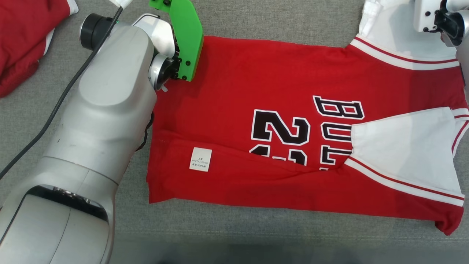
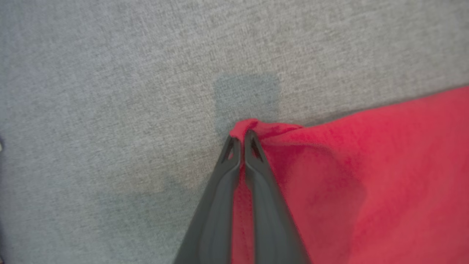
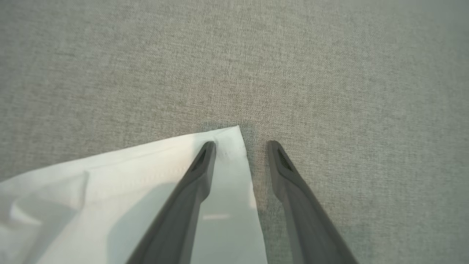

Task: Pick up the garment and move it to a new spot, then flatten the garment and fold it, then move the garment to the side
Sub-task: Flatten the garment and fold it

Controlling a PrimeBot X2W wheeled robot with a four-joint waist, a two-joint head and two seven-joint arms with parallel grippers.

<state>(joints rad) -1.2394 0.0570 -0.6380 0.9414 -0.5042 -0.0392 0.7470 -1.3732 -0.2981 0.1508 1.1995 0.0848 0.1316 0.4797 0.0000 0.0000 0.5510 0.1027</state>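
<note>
Folding looks to be the step in hand. The left gripper [image 2: 242, 136] is clamped on the far-left corner of the red garment [image 1: 256, 69], which lies spread across the middle of the grey surface [image 1: 274, 16]. The right gripper [image 3: 242, 143] has its fingers apart, straddling the white sleeve [image 3: 146, 176] tip, possibly not touching. Next it must close there, then both lift together.

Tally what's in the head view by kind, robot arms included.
Garments: 2 (red jersey laid out in the middle, second red garment at the upper left)
Tags: 1 (white tag on the jersey)
Robot arms: 2 (left arm, right arm)
Total: 5
</note>
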